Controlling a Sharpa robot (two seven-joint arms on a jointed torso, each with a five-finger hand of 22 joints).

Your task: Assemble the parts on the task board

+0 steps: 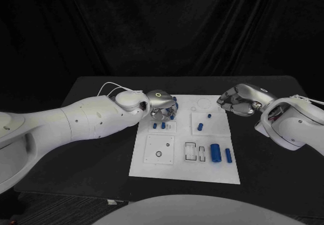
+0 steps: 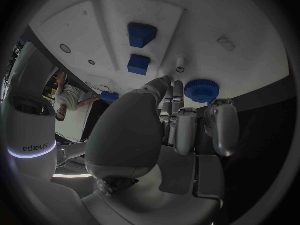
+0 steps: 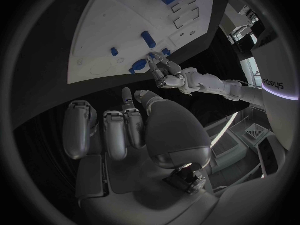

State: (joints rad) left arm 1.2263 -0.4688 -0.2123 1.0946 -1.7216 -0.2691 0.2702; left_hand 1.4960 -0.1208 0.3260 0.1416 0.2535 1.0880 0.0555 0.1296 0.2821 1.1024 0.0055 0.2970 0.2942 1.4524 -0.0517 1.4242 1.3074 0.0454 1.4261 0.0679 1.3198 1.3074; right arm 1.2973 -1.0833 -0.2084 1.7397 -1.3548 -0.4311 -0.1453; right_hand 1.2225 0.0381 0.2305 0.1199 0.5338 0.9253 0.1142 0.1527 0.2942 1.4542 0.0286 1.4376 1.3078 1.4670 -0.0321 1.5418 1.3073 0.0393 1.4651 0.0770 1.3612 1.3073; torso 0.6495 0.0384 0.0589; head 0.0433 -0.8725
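While you read the head view, note that the left arm (image 1: 74,123) reaches in across the desk (image 1: 101,154) so that the left hand (image 1: 162,105) sits over the far left part of the task board (image 1: 169,168). Its fingers (image 2: 185,130) point down at the board and lie close together; in the left wrist view their tips are right by a round blue part (image 2: 202,90) with a toothed rim, and you cannot tell whether they touch it or whether the hand holds it.

The right arm (image 1: 293,124) bends in from the far right corner. The right hand (image 1: 238,101) hangs beside the board's far right edge, above the bare desk, apart from every part. Its fingers (image 3: 115,132) are loosely curled with gaps between them, and you see nothing in them.

The task board lies flat in the middle of the black desk. On it you find two small blue pegs (image 1: 159,125) just near the left hand, one blue peg (image 1: 200,126) right of them, a small blue piece (image 1: 209,115) further back, and two blue cylinders (image 1: 215,153) lying side by side at the near right. Outlined recesses (image 1: 195,152) sit left of the cylinders.

Behind the desk hangs a dark curtain (image 1: 162,37).
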